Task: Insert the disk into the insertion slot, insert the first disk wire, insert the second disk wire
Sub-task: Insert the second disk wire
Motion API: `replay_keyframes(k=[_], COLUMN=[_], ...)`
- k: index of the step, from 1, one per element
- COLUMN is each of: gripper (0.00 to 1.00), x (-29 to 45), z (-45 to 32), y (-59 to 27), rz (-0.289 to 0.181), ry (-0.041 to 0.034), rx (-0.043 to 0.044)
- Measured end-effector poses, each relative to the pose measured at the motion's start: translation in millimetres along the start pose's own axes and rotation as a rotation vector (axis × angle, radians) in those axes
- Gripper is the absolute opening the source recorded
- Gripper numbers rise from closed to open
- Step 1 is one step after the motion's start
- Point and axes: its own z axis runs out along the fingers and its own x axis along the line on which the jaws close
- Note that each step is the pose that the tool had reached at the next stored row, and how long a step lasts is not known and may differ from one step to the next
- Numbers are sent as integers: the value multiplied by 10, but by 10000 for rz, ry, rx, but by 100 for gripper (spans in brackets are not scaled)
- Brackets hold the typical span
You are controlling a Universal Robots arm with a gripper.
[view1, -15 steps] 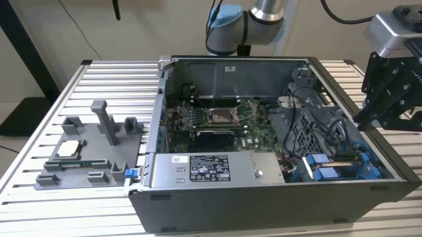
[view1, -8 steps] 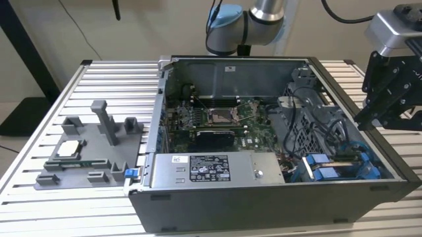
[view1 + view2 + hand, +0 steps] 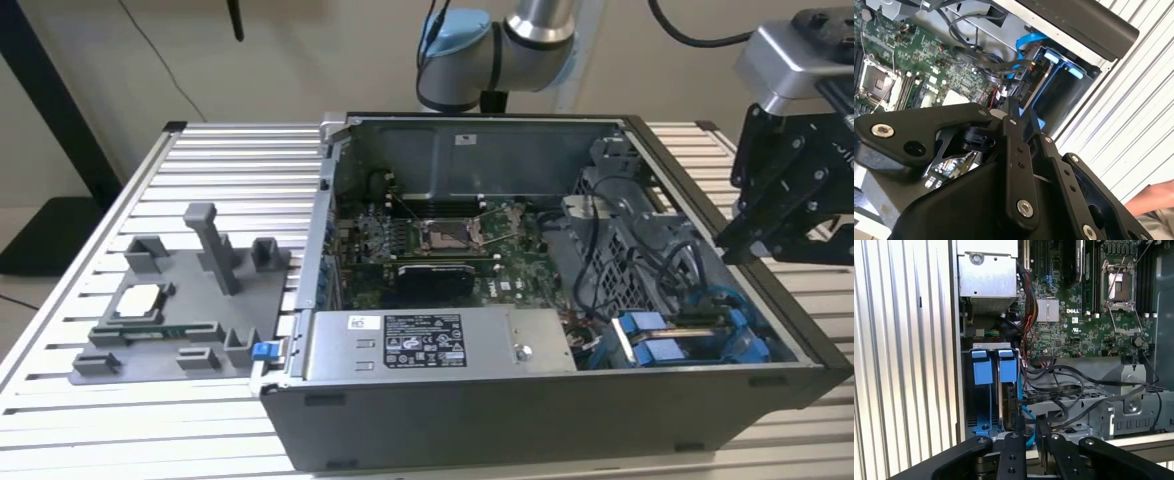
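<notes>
One open computer case on a slatted table. Houses the insertion slot at the exterior view's right, with the disk standing inside. The gripper is empty, poised just above; cannot tell whether it is open or closed.

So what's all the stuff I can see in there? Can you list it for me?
Computer case: one, dark grey, open on top, on the slatted table.
Slatted table: one, silver.
Motherboard: one, green, on the case floor.
Power-supply box: one, silver with a white label, along the case's near wall.
Insertion slot: one, grey metal, in the case's corner.
Blue carriers: two, side by side in the insertion slot.
Cables: several, black, looping beside the slot.
Parts holder: one, grey, at the exterior view's left.
Person's hand: one, at the table's edge in the second wrist view.
Robot arm: one, silver and blue, behind the case.
Gripper: one, black, just by the blue carriers.
</notes>
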Motion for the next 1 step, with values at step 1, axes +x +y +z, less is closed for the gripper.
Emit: replay_keyframes(k=[1], gripper=[100], x=[0], z=[-1], y=[1], rz=[0], ry=[1], rx=[0])
